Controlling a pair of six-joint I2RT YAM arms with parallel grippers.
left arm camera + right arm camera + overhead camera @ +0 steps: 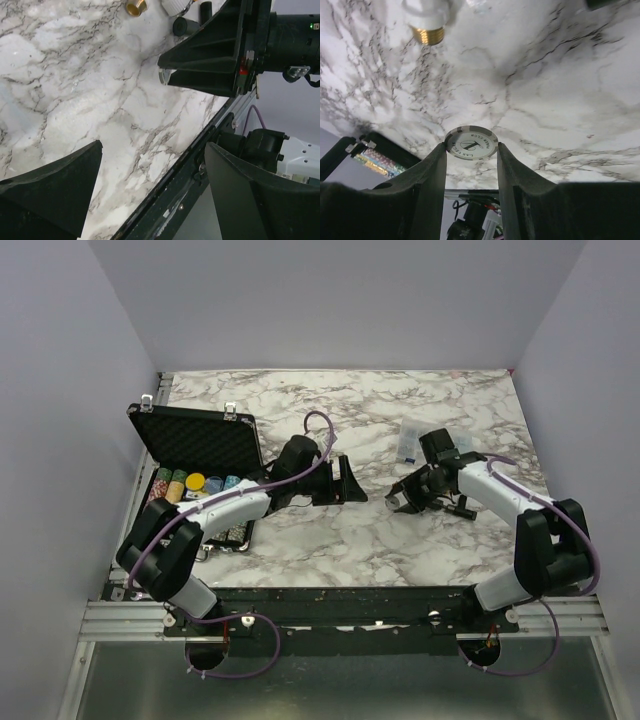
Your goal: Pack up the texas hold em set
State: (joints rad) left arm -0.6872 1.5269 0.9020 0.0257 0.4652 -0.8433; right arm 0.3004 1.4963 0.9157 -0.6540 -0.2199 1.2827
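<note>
Black case, white chip

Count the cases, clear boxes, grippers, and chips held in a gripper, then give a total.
Black case: 1
Clear plastic box: 1
Grippers: 2, left gripper and right gripper
White chip held: 1
Total: 5

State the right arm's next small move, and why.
Probably carry the white chip toward the left end effector: the right end effector grips it, the left stands open and empty facing it, and the case lies far left.
</note>
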